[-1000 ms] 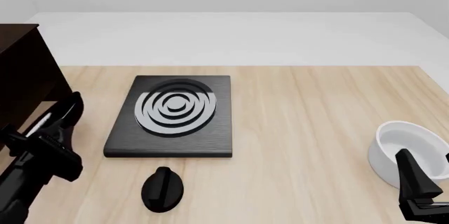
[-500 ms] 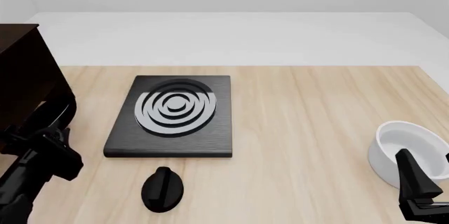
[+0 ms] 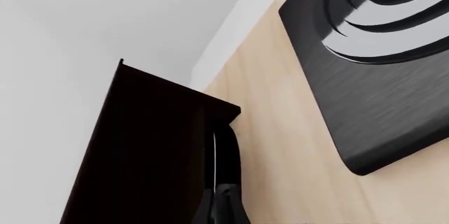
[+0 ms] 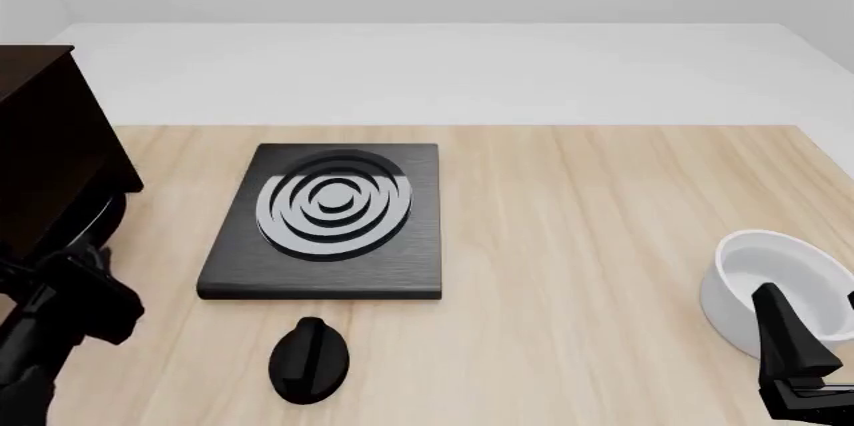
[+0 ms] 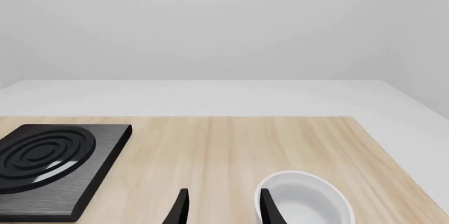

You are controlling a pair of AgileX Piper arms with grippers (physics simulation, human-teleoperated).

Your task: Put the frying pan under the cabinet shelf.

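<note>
Since the earlier frame, the left gripper [image 4: 80, 291] has carried the frying pan [image 4: 96, 214] farther beneath the cabinet shelf [image 4: 47, 146]. Its jaws' state cannot be told. The handle's long axis runs back toward them; the right gripper [image 5: 221, 205] rests narrowly parted.

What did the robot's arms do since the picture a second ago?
The left end effector slid further left with the pan, tucking it under the cabinet; now only the pan's rim peeks out. The right end effector, bowl, stove plate and knob stayed put.
</note>
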